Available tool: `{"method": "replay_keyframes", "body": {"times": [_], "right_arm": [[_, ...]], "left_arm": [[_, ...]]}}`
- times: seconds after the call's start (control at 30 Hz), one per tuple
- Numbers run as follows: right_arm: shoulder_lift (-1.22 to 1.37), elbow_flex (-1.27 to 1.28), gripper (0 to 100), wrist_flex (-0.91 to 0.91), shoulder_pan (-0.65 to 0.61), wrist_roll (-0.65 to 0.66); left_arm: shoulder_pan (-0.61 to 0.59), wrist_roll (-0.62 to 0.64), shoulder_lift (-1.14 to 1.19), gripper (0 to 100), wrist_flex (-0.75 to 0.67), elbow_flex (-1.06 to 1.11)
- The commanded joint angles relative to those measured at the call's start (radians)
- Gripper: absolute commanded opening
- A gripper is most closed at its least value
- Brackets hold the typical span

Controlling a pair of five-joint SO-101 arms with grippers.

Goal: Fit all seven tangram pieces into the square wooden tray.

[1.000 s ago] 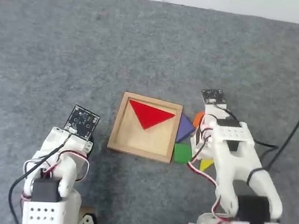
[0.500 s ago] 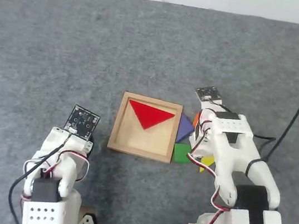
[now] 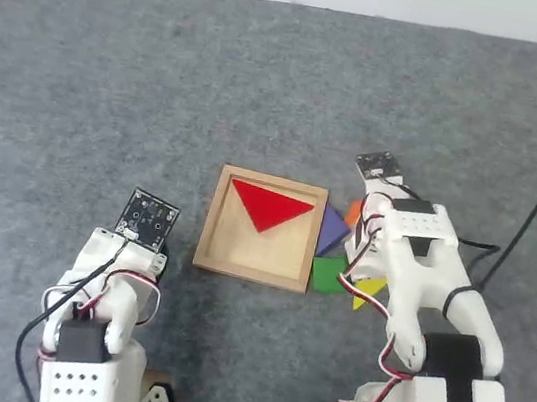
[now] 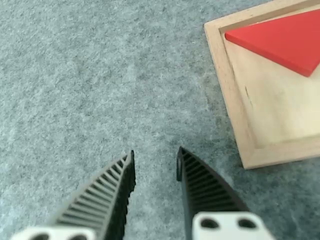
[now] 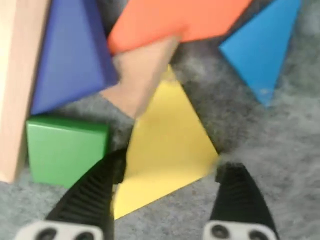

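The square wooden tray (image 3: 212,228) lies mid-table with a red triangle (image 3: 270,205) in its far part. Beside its right edge lie a purple triangle (image 3: 331,231), a green square (image 3: 326,273), an orange piece (image 3: 355,212) and a yellow triangle (image 3: 369,293). The right arm (image 3: 413,248) hangs over this cluster. In the right wrist view my right gripper (image 5: 172,167) is open, one finger on each side of the yellow triangle (image 5: 167,145). Around it lie the green square (image 5: 65,150), purple triangle (image 5: 70,55), orange parallelogram (image 5: 175,20), blue triangle (image 5: 262,47) and a tan piece (image 5: 137,80). My left gripper (image 4: 155,155) is open over bare carpet, beside the tray (image 4: 235,110).
Grey carpet covers the table. The left arm (image 3: 104,288) stands at the near left, apart from the tray. A black cable (image 3: 532,230) runs along the right side. The tray's near half (image 3: 261,251) holds nothing.
The right arm has shifted slightly over the loose pieces, and more of the yellow triangle now shows beside it. The left arm has not moved.
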Motion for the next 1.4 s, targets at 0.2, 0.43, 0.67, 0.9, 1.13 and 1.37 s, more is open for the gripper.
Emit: {"method": "replay_keyframes", "body": {"times": [0.2,0.43,0.67,0.9,1.13,1.37], "right_arm": [[-0.019,-0.078,6.1,0.073,-0.007,-0.035],[-0.059,-0.138,6.1,0.122,-0.01,-0.04],[-0.213,-0.135,6.1,0.143,-0.01,-0.066],[-0.22,-0.133,6.1,0.142,-0.03,-0.066],[-0.22,-0.141,6.5,0.108,-0.024,-0.058],[-0.183,-0.129,6.2,0.104,0.176,0.081]], "left_arm": [[-0.008,-0.009,-0.011,13,-0.002,-0.004],[-0.006,-0.009,-0.011,13,-0.002,-0.004],[-0.005,-0.009,-0.011,13,-0.002,-0.004],[-0.006,-0.009,-0.011,13,-0.002,-0.004],[-0.008,-0.009,-0.011,13,-0.002,-0.004],[-0.006,-0.009,-0.011,13,-0.002,-0.004]]}}
